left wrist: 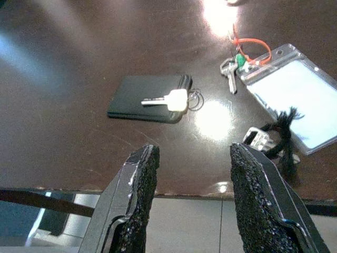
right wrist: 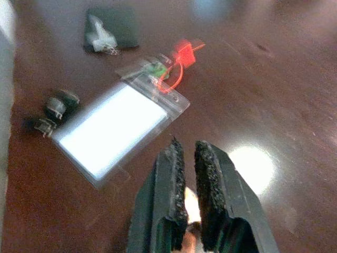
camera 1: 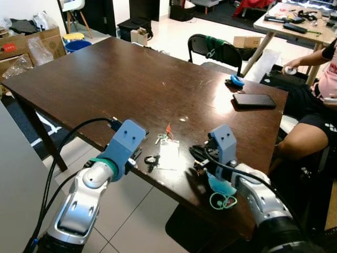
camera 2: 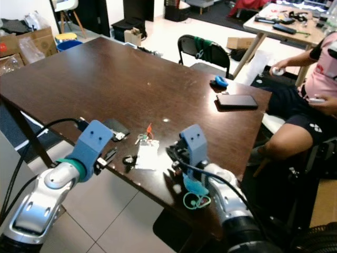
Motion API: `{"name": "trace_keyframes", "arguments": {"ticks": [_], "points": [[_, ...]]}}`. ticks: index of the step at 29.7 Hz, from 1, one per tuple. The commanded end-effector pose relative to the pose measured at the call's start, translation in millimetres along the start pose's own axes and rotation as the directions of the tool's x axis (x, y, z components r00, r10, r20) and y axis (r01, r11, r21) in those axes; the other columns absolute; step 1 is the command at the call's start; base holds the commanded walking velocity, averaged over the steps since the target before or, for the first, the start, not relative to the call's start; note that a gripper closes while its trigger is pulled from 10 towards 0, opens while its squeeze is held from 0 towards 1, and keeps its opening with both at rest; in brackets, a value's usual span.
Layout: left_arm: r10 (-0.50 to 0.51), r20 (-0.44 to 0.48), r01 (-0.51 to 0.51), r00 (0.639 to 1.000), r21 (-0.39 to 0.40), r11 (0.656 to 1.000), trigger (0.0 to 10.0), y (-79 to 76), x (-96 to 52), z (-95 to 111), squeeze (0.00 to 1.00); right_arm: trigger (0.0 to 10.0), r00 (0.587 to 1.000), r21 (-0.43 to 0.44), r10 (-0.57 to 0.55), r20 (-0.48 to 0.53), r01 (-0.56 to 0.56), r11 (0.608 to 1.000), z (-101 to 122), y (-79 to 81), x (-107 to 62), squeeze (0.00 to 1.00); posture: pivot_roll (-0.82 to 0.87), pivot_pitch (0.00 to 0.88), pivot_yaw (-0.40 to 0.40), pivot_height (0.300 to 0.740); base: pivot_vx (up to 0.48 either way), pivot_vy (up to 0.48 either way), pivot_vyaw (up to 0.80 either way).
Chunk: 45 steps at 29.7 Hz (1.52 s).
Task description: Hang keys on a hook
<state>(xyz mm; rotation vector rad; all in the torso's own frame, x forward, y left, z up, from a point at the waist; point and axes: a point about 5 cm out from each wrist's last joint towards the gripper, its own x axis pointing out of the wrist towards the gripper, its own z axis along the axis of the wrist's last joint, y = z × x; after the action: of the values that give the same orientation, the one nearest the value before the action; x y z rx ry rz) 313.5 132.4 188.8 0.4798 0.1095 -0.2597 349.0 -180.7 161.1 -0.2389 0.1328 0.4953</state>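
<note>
I see the keys lying flat near the table's near edge, blades pointing toward that edge, tied by a red loop to a clear badge holder alongside. A black wallet with a second key on it lies beside them. Left gripper hovers at the edge, fingers spread (nothing between them). Right gripper is pressed nearly together to the right of the holder.
</note>
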Motion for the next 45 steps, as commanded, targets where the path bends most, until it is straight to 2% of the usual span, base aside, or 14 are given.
{"name": "trace_keyframes", "arguments": {"ticks": [1,6,14,16,17,25,27,32,33,34,35,36,37,45], "points": [[-0.006,-0.01,0.006,1.0,0.005,1.0,10.0,-2.9,-0.3,-3,0.0,10.0,1.0,0.01,-0.009,-0.017,0.009,1.0,-4,0.5,-2.0,0.0,0.06,0.091,0.054,0.74,0.0,0.0,0.0],[-0.015,-0.02,0.015,1.0,0.006,1.0,10.0,-7.3,0.7,-6,0.0,10.0,0.98,-0.141,-0.128,-0.149,0.108,0.984,-8,-45.7,-20.7,0.0,0.05,0.1,0.047,0.74,0.0,0.0,0.0],[-0.006,-0.026,0.006,1.0,0.004,1.0,10.0,-7.0,0.8,-8,0.0,10.0,0.984,-0.204,-0.083,-0.156,0.05,0.978,1,-47.4,-5.2,0.0,0.05,0.11,0.049,0.74,0.0,0.0,0.0],[-0.005,-0.028,0.005,1.0,0.004,1.0,10.0,-7.2,1.0,-9,0.0,10.0,0.987,-0.206,-0.065,-0.147,0.034,0.978,4,-45.1,-1.7,0.22,0.05,0.111,0.048,0.74,0.0,0.0,0.0],[-0.005,-0.029,0.005,1.0,0.004,1.0,10.0,-7.3,0.7,-9,0.0,10.0,0.989,-0.201,-0.049,-0.141,0.02,0.979,7,-43.4,0.3,1.0,0.06,0.115,0.049,0.74,0.0,0.0,0.0],[-0.005,-0.032,0.005,0.999,0.006,1.0,10.0,-7.8,0.6,-10,0.0,10.0,0.988,-0.203,-0.044,-0.148,0.014,0.979,11,-42.5,3.6,1.0,0.05,0.121,0.05,0.74,0.0,0.0,0.0],[-0.004,-0.034,0.004,0.999,0.005,1.0,10.0,-8.2,0.0,-10,0.0,10.0,0.985,-0.182,-0.015,-0.171,-0.017,0.983,9,-39.3,7.3,0.0,0.06,0.124,0.046,0.74,0.0,0.0,0.0],[-0.004,-0.034,0.004,0.999,0.005,1.0,10.0,-8.3,-0.7,-10,0.0,10.0,0.981,-0.17,0.018,-0.193,-0.052,0.984,4,-35.0,11.0,0.0,0.07,0.13,0.048,0.74,0.0,0.0,0.0],[-0.004,-0.034,0.005,0.999,0.006,1.0,10.0,-8.6,-0.8,-10,0.0,10.0,0.98,-0.163,0.043,-0.196,-0.076,0.984,3,-31.6,14.2,0.5,0.07,0.13,0.048,0.74,0.0,0.0,0.0],[-0.004,-0.034,0.005,0.999,0.006,1.0,10.0,-8.6,-0.8,-10,0.0,10.0,0.98,-0.163,0.043,-0.196,-0.076,0.984,3,-31.6,14.2,0.5,0.07,0.13,0.048,0.74,0.0,0.0,0.0],[-0.005,-0.034,0.005,0.999,0.006,1.0,10.0,-8.7,-1.0,-10,0.0,10.0,0.979,-0.143,0.071,-0.192,-0.1,0.985,4,-27.7,19.2,0.85,0.07,0.132,0.049,0.74,0.0,0.0,0.0],[-0.005,-0.034,0.005,0.999,0.006,1.0,10.0,-8.7,-1.0,-10,0.0,10.0,0.979,-0.143,0.071,-0.192,-0.1,0.985,4,-27.7,19.2,0.85,0.07,0.132,0.049,0.74,0.0,0.0,0.0],[-0.004,-0.034,0.004,0.999,0.006,1.0,10.0,-8.8,-1.3,-10,0.0,10.0,0.976,-0.128,0.099,-0.192,-0.125,0.984,6,-23.6,23.6,0.12,0.08,0.134,0.048,0.74,0.0,0.0,0.0],[0.0,-0.035,0.001,0.999,0.005,1.0,10.0,-8.6,-2.1,-11,0.0,10.0,0.964,-0.135,0.173,-0.2,-0.202,0.97,11,-12.7,34.3,0.0,0.08,0.139,0.045,0.74,0.0,0.0,0.0]]}}
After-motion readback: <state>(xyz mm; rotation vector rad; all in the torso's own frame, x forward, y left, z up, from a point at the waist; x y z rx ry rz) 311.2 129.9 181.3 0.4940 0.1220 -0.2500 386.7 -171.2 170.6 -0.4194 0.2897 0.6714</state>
